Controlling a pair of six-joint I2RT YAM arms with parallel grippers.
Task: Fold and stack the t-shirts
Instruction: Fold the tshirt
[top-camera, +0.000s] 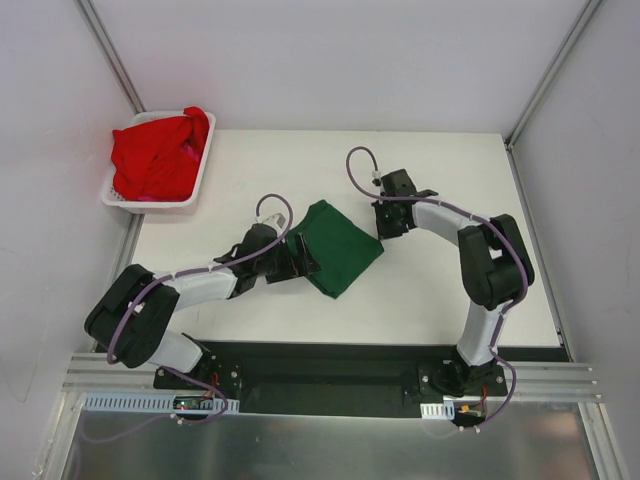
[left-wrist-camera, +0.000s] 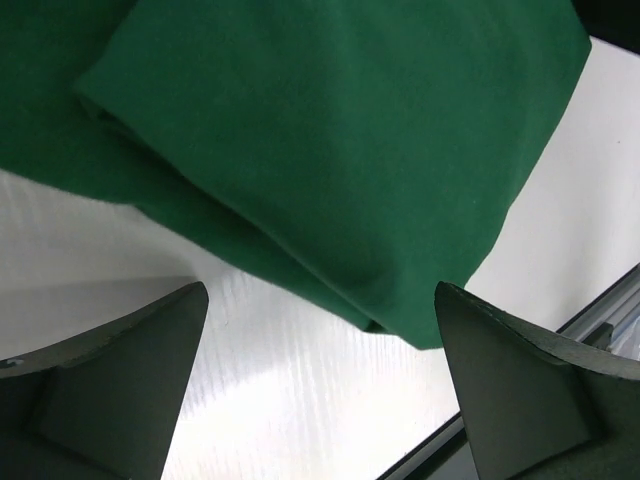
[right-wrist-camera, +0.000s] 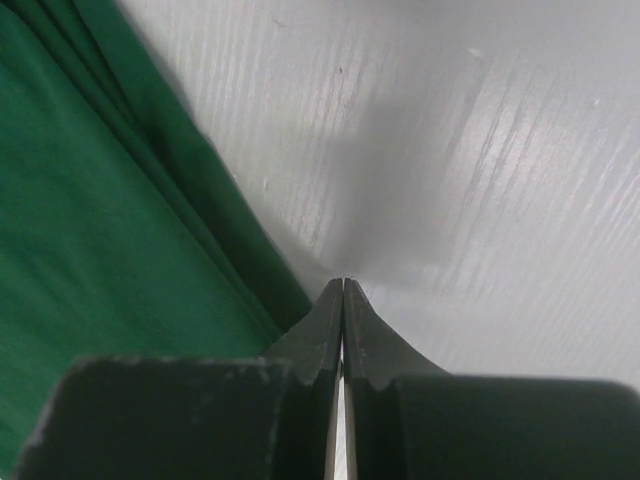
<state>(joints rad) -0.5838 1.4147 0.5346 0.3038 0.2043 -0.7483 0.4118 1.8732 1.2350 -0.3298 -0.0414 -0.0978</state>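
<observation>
A dark green t-shirt (top-camera: 337, 247) lies folded into a small square in the middle of the white table (top-camera: 440, 290). My left gripper (top-camera: 300, 256) sits at the shirt's left edge, open. In the left wrist view its fingers (left-wrist-camera: 130, 380) stand wide apart over bare table, with the green t-shirt (left-wrist-camera: 330, 140) just ahead of the left gripper (left-wrist-camera: 320, 292). My right gripper (top-camera: 384, 227) is at the shirt's right corner. It is shut (right-wrist-camera: 343, 284) with nothing between its jaws, tips low over the table beside the green t-shirt's (right-wrist-camera: 90, 260) folded edge. Red t-shirts (top-camera: 160, 152) are heaped in the basket.
The white slotted basket (top-camera: 197, 182) stands at the table's back left corner. A black rail (top-camera: 330, 365) carrying both arm bases runs along the near edge. Grey walls with metal posts close in the left, right and back sides.
</observation>
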